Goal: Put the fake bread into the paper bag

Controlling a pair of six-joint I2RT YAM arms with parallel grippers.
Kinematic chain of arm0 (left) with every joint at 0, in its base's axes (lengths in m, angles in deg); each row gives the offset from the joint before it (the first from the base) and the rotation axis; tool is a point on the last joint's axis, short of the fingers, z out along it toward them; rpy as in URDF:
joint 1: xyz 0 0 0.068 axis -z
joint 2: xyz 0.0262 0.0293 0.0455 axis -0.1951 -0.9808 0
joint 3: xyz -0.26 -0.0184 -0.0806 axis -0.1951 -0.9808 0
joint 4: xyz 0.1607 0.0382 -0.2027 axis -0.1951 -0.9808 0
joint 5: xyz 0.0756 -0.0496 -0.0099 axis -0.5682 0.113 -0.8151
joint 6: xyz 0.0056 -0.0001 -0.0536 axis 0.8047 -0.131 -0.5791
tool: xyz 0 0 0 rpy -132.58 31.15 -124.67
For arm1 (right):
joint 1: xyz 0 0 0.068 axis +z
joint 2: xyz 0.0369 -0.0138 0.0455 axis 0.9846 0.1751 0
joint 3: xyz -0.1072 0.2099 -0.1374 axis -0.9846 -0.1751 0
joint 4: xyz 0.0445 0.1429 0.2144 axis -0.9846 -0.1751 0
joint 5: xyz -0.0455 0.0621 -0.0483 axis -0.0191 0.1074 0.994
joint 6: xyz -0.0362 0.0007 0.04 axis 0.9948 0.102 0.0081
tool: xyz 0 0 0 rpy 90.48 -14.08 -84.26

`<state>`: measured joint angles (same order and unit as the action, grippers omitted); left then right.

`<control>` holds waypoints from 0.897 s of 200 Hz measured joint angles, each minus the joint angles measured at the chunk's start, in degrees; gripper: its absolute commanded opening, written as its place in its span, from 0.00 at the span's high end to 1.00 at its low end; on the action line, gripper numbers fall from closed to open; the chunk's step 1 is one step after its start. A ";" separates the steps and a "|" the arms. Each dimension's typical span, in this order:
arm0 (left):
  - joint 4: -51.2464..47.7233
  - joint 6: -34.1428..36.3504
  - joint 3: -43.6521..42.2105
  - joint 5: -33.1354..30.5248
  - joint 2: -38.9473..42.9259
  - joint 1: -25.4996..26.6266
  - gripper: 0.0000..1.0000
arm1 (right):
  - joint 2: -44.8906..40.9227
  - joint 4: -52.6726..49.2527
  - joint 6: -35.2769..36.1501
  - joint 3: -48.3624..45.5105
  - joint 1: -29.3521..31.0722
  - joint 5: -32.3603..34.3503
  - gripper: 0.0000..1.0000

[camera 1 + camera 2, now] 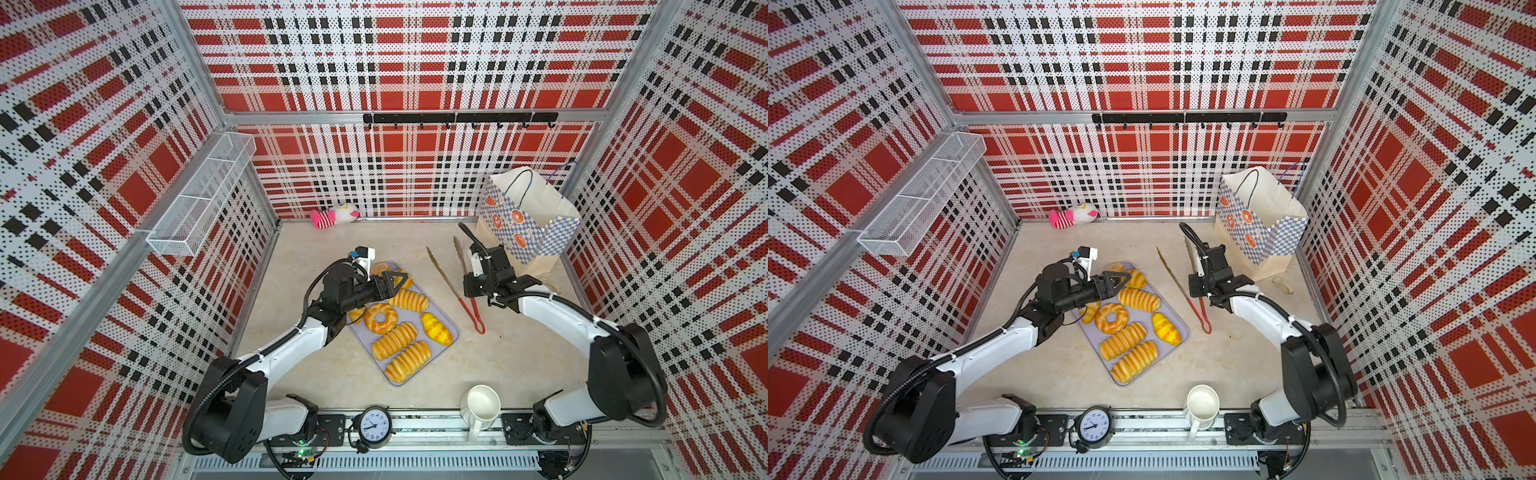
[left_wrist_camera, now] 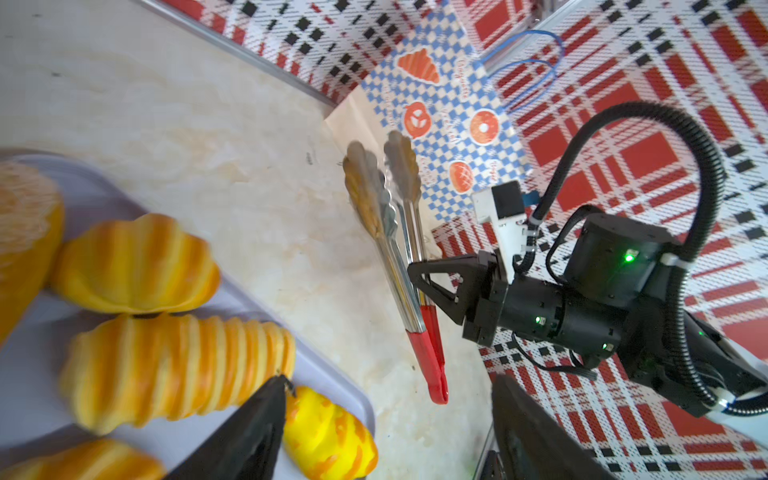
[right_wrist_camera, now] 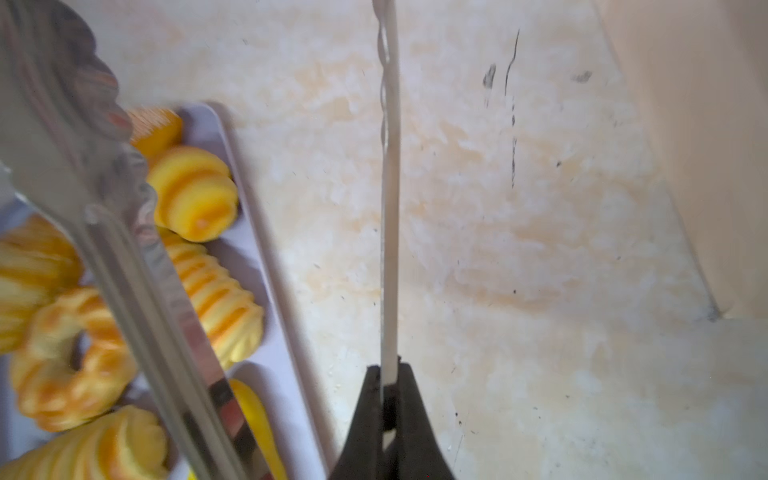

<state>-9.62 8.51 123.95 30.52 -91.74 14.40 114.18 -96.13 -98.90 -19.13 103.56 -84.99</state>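
Observation:
Several glossy golden pieces of fake bread lie on a grey tray [image 1: 455, 337]: a ring doughnut [image 1: 380, 318], ridged long loaves [image 1: 395, 340] and a yellow croissant [image 1: 436, 329]. My left gripper [image 1: 397, 282] hangs open over the tray's far end with nothing between its fingers; in the left wrist view one fingertip [image 2: 278, 386] sits above a ridged loaf [image 2: 174, 370]. The checked paper bag [image 1: 523, 224] stands open at the back right. My right gripper [image 1: 468, 289] is shut on one arm of the metal tongs [image 1: 446, 278], in front of the bag; its jaws pinch the thin strip [image 3: 390, 208].
The tongs' red hinge end [image 1: 480, 326] points to the front, right of the tray. A pink-and-white plush toy [image 1: 334, 215] lies by the back wall. A white jug [image 1: 482, 405] and a clock [image 1: 375, 427] stand at the front edge. A wire basket [image 1: 203, 195] hangs on the left wall.

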 measured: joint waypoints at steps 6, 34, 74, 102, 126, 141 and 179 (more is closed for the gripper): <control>1.86 -0.72 -0.11 -0.57 0.00 1.03 0.22 | -1.57 0.55 -0.24 0.42 0.28 0.37 1.00; 12.31 -4.92 -0.46 -2.19 -0.83 5.14 0.26 | -6.40 4.20 -1.75 1.92 1.86 0.44 1.00; 26.08 -10.08 -0.46 -4.83 -5.53 8.94 0.33 | -8.70 8.46 -4.26 1.97 3.87 -1.11 1.00; 32.68 -13.16 -0.44 -6.19 -9.35 10.12 0.36 | -8.72 9.49 -5.40 1.97 5.29 -2.32 1.00; 35.21 -14.53 -0.33 -6.95 -11.30 10.23 0.38 | -8.83 10.10 -5.92 1.97 6.05 -3.32 1.00; 35.98 -15.13 -0.26 -7.39 -11.96 10.23 0.40 | -9.01 10.51 -6.32 1.97 6.38 -3.80 1.00; 36.46 -14.95 0.28 -8.41 -12.17 10.40 0.39 | -9.22 11.78 -7.08 1.97 6.97 -5.60 1.00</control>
<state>26.84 -6.44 124.23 22.10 -103.92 24.80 104.96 -84.35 -105.98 -17.17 110.53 -90.59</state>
